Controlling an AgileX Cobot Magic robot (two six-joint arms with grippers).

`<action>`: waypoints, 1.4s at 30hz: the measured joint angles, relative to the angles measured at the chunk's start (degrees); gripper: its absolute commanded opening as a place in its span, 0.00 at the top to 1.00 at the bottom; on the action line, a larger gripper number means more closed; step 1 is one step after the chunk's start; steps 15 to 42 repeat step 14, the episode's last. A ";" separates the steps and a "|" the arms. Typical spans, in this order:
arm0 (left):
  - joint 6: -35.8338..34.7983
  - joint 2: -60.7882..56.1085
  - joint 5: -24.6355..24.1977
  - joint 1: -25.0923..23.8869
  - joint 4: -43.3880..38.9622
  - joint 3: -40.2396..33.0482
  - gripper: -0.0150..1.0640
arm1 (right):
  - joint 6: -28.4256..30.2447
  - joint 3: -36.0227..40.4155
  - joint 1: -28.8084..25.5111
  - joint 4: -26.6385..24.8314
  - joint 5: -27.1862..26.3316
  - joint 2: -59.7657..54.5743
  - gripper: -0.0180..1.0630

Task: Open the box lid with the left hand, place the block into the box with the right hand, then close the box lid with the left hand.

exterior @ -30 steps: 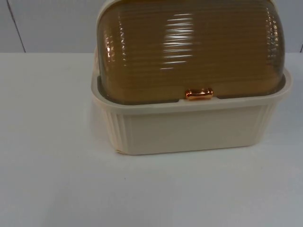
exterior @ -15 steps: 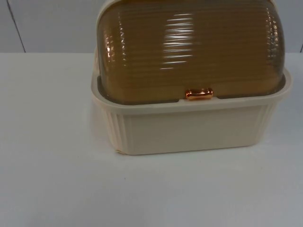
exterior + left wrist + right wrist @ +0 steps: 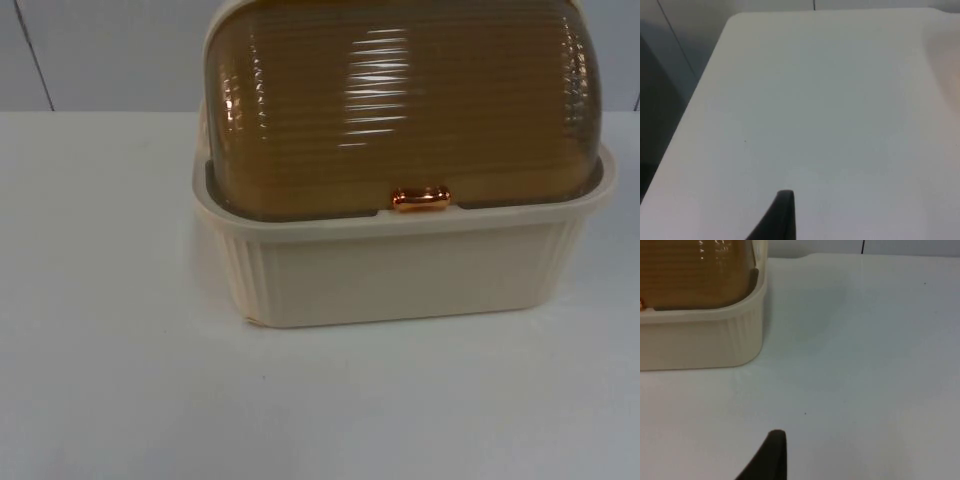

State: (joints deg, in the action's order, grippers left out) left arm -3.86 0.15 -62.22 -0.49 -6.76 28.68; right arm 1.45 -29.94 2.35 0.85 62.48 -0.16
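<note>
Box (image 3: 400, 265), cream with ribbed walls, stands on the white table (image 3: 110, 350) with its amber ribbed lid (image 3: 400, 100) shut down over it; a small copper-coloured handle (image 3: 421, 198) sits at the lid's front edge, just above the box's rim. In the top view the box stands toward the grey partition wall (image 3: 100, 50) at the table's far edge.

From the right wrist view, the right gripper (image 3: 771, 455) hangs over bare table, and the box (image 3: 700, 342) lies ahead of it and off to one side, well apart from its black fingertip; one rounded corner of the box and the edge of the lid (image 3: 695, 270) are in sight there. Nothing is between its fingers as far as can be seen, but how far they are spread I cannot tell.

From the left wrist view, the left gripper (image 3: 781, 215) hangs over bare table (image 3: 815, 100) near the table's side edge, with a pale cream blur ahead at one side that may be the box. Its spread cannot be told either.
</note>
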 measured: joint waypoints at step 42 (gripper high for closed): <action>-1.49 0.00 0.00 0.84 -0.67 0.00 0.02 | -0.12 0.00 0.00 0.00 0.00 0.00 0.01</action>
